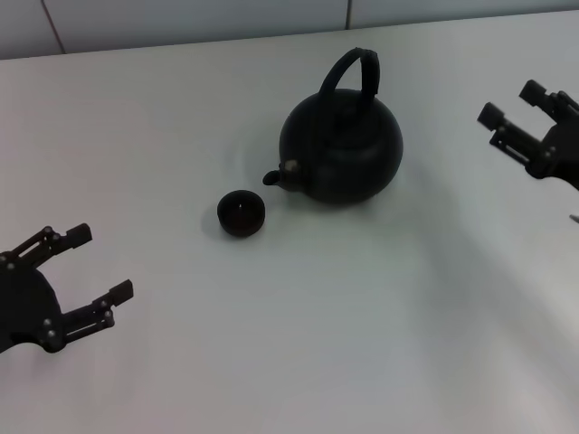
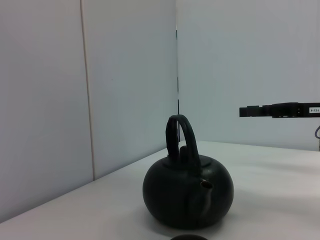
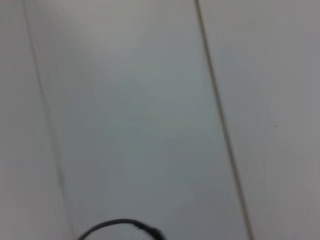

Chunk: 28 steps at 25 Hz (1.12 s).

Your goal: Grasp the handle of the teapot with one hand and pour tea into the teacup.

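Black teapot (image 1: 341,149) and teacup (image 1: 241,213) on a white desk (image 1: 298,334), both grippers spread wide and clear of them.

The teapot sits toward the desk's far edge, its short spout pointing at the robot's left; its arched handle (image 1: 353,70) stands upright over the lid. The teacup rests just beside the spout tip, apart from it, nearer the front. The left gripper (image 1: 86,262) hovers by the desk's left edge, 2 fingers parted, its arm cut off by the frame. The right gripper (image 1: 517,101) hangs near the right edge, fingers also apart, holding nothing. In the left wrist view only the cup's rim (image 2: 189,237) peeks in (the rest is cropped), and the right wrist view shows just the top curve of the handle (image 3: 120,223) against wall panels.
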Tool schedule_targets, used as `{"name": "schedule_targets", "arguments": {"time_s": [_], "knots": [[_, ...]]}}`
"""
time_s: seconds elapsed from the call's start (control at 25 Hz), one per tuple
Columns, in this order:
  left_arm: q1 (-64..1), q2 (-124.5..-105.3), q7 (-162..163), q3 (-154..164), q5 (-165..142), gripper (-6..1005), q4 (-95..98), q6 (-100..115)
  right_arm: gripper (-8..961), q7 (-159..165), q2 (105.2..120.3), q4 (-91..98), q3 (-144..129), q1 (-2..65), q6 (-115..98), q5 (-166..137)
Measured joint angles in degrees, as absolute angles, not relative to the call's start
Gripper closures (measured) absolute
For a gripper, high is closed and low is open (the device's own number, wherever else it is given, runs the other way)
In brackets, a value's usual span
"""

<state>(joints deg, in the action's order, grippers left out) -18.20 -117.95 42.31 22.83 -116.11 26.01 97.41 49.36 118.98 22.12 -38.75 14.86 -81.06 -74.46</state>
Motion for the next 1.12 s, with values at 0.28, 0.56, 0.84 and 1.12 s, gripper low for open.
{"name": "schedule_targets", "arguments": {"time_s": [0.28,0.56,0.84,1.12], "knots": [[-19.46,-117.40,43.91,23.53,-116.53,136,26.25,98.80,168,57.00,114.19,26.98,-38.64,15.94,-90.81,-90.35],[-25.15,-112.69,52.95,31.27,-117.19,136,26.81,98.99,169,66.14,109.66,31.95,-38.50,23.64,-94.82,-111.04],[-27.51,-110.96,59.06,35.40,-117.84,136,28.22,99.43,169,70.56,108.36,33.44,-38.80,29.33,-96.74,-120.29],[-27.99,-111.30,60.00,36.00,-118.75,136,28.96,98.68,169,71.10,109.39,35.76,-39.11,29.90,-97.41,-121.90]]}}
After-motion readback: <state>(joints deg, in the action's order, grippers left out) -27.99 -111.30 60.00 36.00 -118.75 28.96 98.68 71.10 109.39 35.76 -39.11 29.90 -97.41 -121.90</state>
